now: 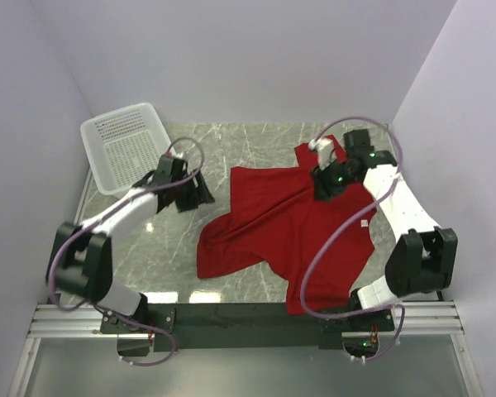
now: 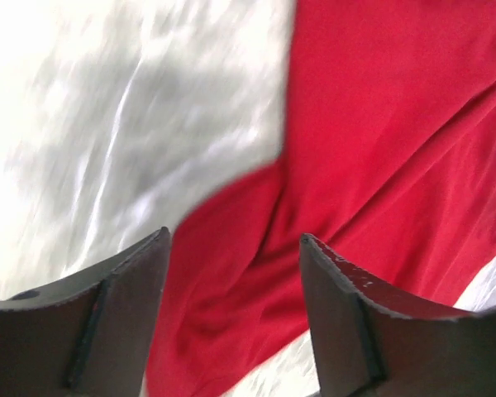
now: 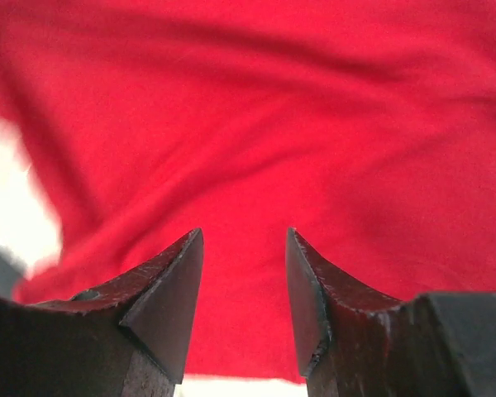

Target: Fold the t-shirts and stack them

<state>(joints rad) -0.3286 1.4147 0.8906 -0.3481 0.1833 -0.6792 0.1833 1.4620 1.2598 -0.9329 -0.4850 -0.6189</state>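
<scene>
Overhead, one red t-shirt lies unfolded between two open claws

One t-shirt (image 1: 281, 227) is in sight. It is plain solid red, soft and matte, and lies crumpled and unfolded across the middle and right of the bench (image 1: 231, 141). Its outline is irregular: one narrow end reaches toward the far right, a wide flap spreads toward the near left, and another part trails down to the near edge. Shallow folds and ridges run across the cloth.

The bench has a grey-green marbled surface with pale veins.

One basket (image 1: 126, 147) sits at the far left corner, well apart from the t-shirt. It is white plastic, rectangular, with mesh walls and floor.

Two arms, white and black with looping cables, rise from the near edge. The left claw (image 1: 200, 192) hovers just beside the t-shirt's left edge. Its two dark wedge-shaped fingers stand apart with nothing between them, over both marble and a red corner. The right claw (image 1: 321, 188) is over the far right part of the t-shirt. Its two dark fingers are also parted, and no cloth is pinched between them. Red fabric fills its wrist view.
</scene>
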